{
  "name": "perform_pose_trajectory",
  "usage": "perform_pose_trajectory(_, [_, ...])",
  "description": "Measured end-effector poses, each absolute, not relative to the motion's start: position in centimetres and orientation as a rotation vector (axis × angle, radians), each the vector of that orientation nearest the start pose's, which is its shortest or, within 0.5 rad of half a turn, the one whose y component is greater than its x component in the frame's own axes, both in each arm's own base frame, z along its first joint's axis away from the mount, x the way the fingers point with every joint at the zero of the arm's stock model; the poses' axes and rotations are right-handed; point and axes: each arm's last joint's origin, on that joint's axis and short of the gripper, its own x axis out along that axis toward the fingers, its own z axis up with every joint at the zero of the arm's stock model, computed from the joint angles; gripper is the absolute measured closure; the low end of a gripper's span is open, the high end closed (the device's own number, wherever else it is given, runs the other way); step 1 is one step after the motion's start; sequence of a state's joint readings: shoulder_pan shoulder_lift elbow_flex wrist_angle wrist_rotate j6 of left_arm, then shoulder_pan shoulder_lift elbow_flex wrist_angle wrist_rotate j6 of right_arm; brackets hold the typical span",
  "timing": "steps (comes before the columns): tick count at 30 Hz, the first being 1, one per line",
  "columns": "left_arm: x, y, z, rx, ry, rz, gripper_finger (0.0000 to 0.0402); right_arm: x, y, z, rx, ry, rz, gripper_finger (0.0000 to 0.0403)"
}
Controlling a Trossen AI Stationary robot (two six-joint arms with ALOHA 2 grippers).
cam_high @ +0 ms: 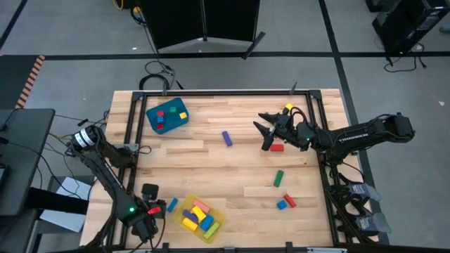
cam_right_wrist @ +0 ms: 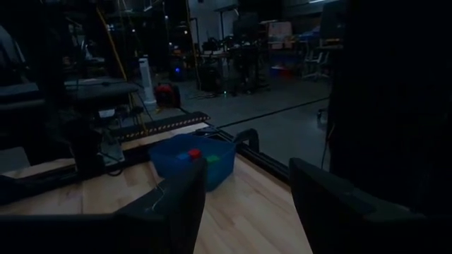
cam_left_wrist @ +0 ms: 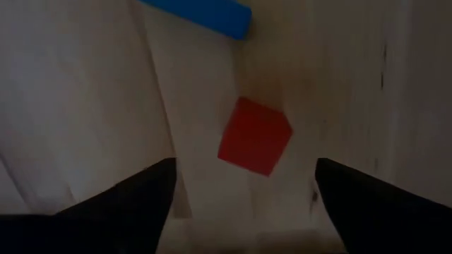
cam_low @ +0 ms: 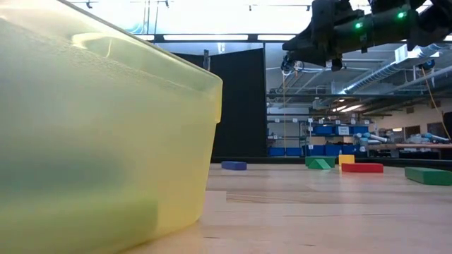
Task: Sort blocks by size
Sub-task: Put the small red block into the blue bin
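We saw the left gripper (cam_high: pixel 156 206) at the table's seven o'clock corner, fingers spread wide and holding nothing, over a small red cube (cam_left_wrist: pixel 254 135) beside a blue bar (cam_left_wrist: pixel 205 15). Just beside it, the yellow tray (cam_high: pixel 218 226) held long bars. The right gripper (cam_high: pixel 266 129) hung at two o'clock, fingers parted and empty, near a red bar (cam_high: pixel 276 147). The blue bin (cam_high: pixel 152 124) sat at eleven o'clock with cubes inside.

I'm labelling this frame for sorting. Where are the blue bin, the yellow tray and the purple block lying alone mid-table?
blue bin (cam_high: pixel 178 120): high view, on its right rim.
yellow tray (cam_high: pixel 219 220): high view, on its right corner rim.
purple block (cam_high: pixel 227 138): high view, on its top face.
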State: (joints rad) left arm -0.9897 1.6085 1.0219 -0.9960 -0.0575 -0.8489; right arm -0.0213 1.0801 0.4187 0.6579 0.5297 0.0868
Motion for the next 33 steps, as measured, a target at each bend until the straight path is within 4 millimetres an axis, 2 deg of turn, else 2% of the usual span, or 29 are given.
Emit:
perform_pose_trajectory(4, [14.9, -22.1, 18.5, 0.174, 1.493, -0.079, 0.0029, 21.8, -1.9, 23.3, 0.083, -0.02, -0.549, 0.019])
perform_pose_trajectory(9, [15.1, -22.3, 17.9, 0.171, 1.476, -0.099, 0.003, 21.8, -1.9, 23.3, 0.081, -0.021, -0.549, 0.019])
perform_pose_trajectory(28, [14.7, -21.9, 15.1, 0.105, 1.458, -0.157, 0.0094, 21.8, -1.9, 23.4, 0.082, -0.026, -0.548, 0.019])
perform_pose_trajectory(33, [14.6, -21.8, 15.0, 0.108, 1.469, -0.155, 0.0126, 21.8, -1.9, 23.4, 0.082, -0.026, -0.548, 0.019])
